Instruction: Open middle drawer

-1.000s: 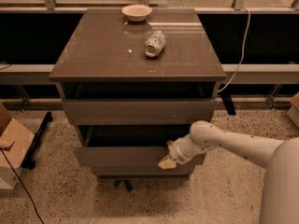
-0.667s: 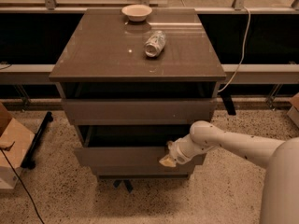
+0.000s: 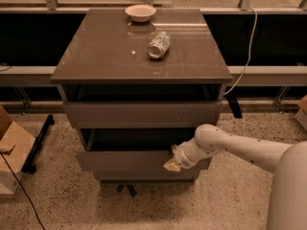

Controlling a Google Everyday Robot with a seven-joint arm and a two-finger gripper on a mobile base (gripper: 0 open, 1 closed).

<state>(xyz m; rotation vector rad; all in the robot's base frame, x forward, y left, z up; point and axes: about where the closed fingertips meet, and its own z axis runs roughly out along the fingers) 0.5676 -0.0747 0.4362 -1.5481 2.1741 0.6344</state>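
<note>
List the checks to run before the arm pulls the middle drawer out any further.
1. Gripper at middle drawer's top edge, right side: ok.
2. Hold on that edge: cannot tell.
3. Middle drawer partly out: ok.
4. Cardboard box left of the drawer's path: ok.
5. Can on its side on the cabinet top, might roll: not ok.

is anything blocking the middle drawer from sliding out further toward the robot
Nothing visible does. The gripper sits at the right end of the middle drawer front; the floor ahead shows no obstacle.
</note>
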